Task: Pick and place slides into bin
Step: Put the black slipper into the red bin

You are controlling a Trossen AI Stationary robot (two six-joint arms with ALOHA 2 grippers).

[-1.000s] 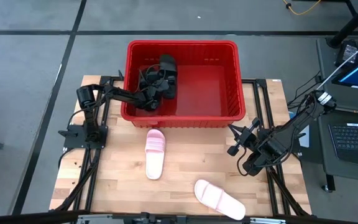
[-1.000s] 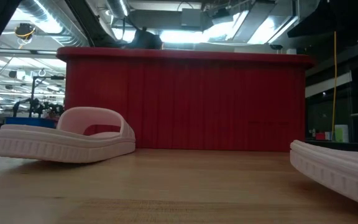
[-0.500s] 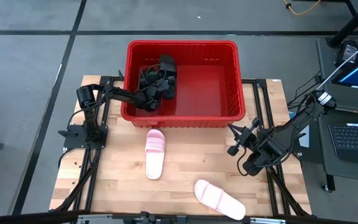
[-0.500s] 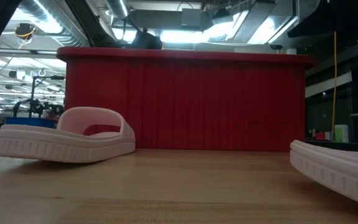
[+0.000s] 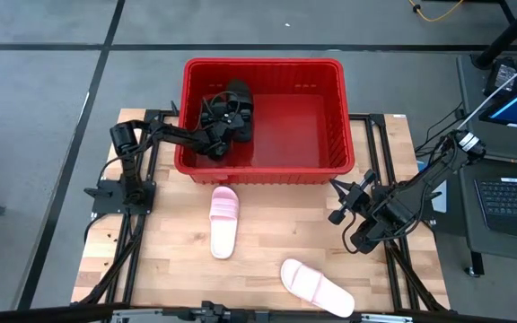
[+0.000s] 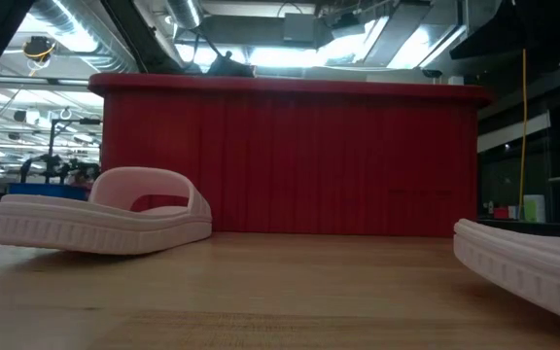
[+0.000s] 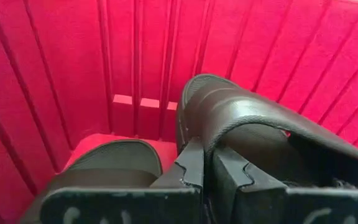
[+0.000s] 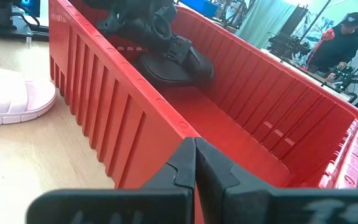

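Observation:
The red bin (image 5: 263, 63) stands at the table's far middle. My left gripper (image 5: 220, 121) reaches into its left part and is shut on a black slide (image 7: 253, 124). A second black slide (image 7: 107, 163) lies on the bin floor beside it. Two pink slides lie soles down on the table, one (image 5: 223, 222) near the bin's front wall and one (image 5: 317, 287) near the front edge. My right gripper (image 5: 337, 199) is shut and empty, off the bin's near right corner. My left gripper pinches the black slide's side edge (image 7: 207, 146) between its two fingers, beside the strap. The fingers reach slanting down into the bin from the table's left. The slide's toe end (image 7: 197, 84) points at the bin wall; whether it rests on the floor is hidden.
The bin's right half (image 5: 294, 126) holds nothing. Bare wood (image 5: 160, 260) lies around the pink slides. A laptop and monitor (image 5: 510, 197) stand past the table's right edge. A person (image 8: 347, 37) shows far off in the room.
My left gripper has gone down slightly inside the bin, still shut on the black slide, which has gone with it.

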